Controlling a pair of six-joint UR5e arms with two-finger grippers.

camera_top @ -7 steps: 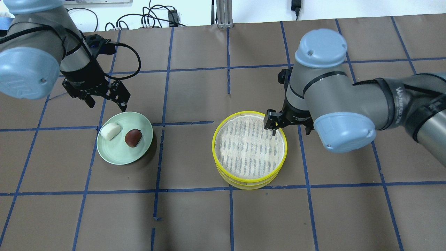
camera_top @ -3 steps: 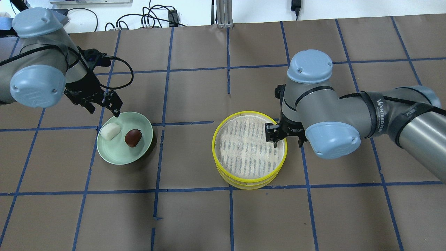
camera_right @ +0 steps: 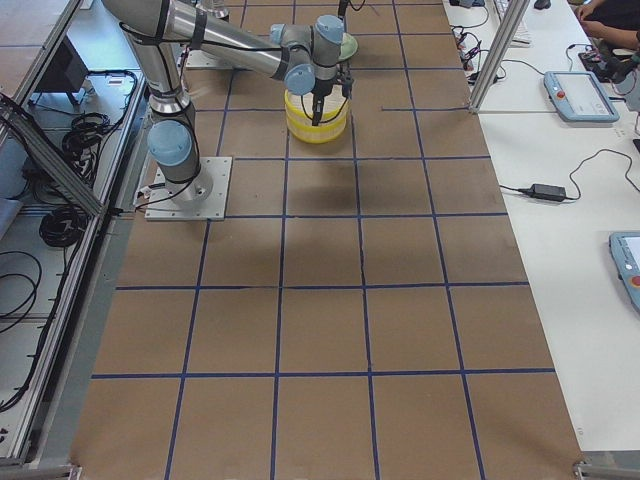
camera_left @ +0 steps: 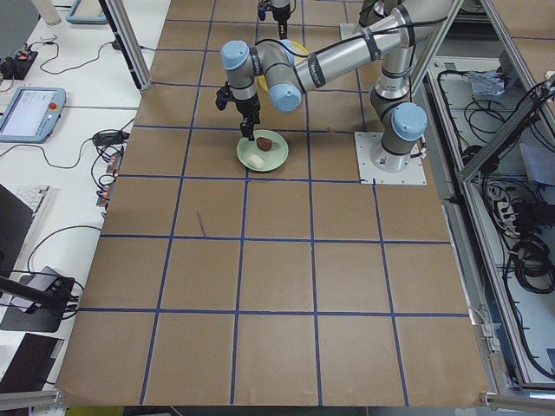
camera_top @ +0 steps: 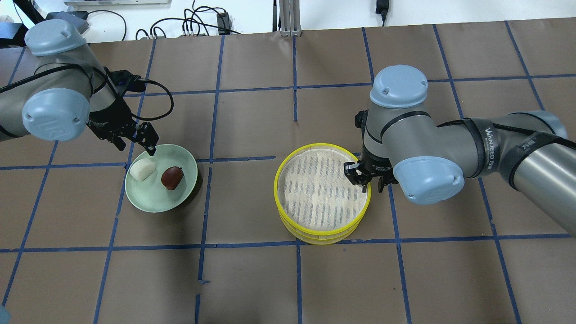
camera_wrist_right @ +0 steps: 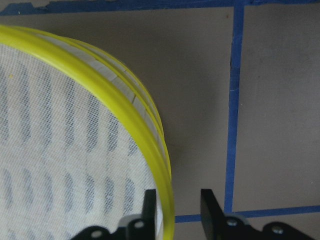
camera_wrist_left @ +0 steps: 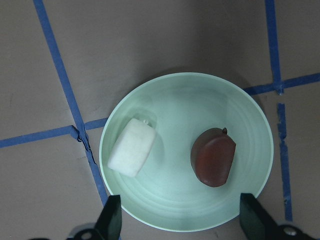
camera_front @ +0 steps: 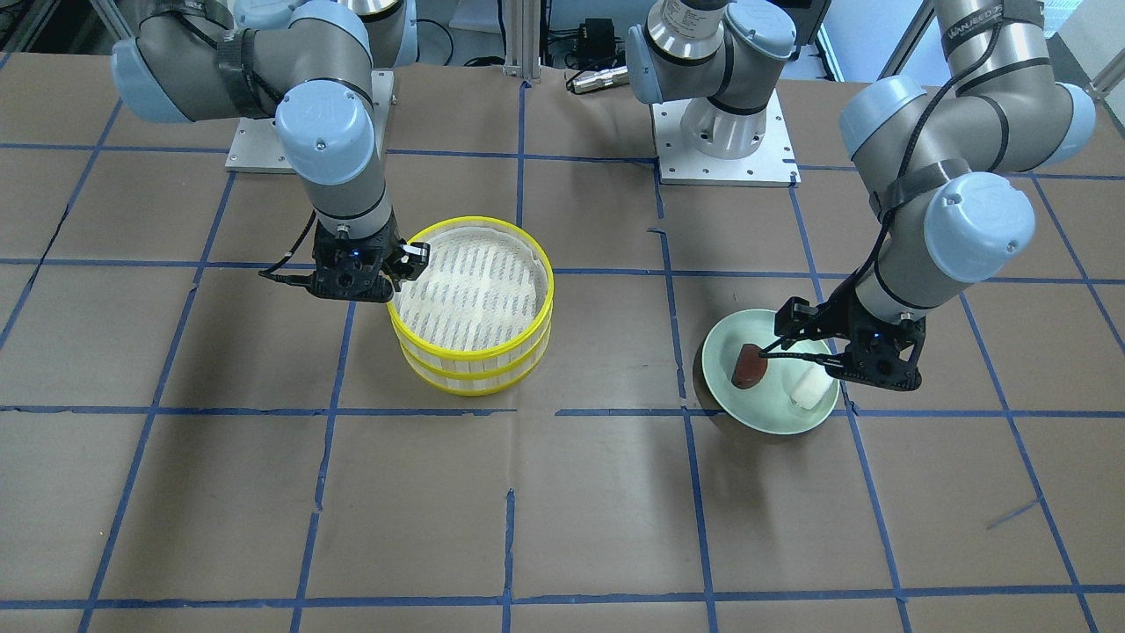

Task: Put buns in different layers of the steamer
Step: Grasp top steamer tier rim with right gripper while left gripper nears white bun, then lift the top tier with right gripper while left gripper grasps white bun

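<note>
Right end effector (camera_wrist_right: 179,199) narrow astride steamer rim (camera_wrist_right: 125,114); left end effector (camera_wrist_left: 181,212) wide above plate (camera_wrist_left: 172,102)

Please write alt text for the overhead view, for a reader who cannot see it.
The right pincer straddles the rim of the stacked steamer trays. The open left pincer hovers at the edge of a plate holding a white bun and a brown bun.

I see a brown table (camera_top: 252,279) gridded in blue tape. A green plate (camera_top: 157,198) sits toward its left edge, and stacked steamer trays (camera_top: 321,234) sit near mid-table, well apart.
</note>
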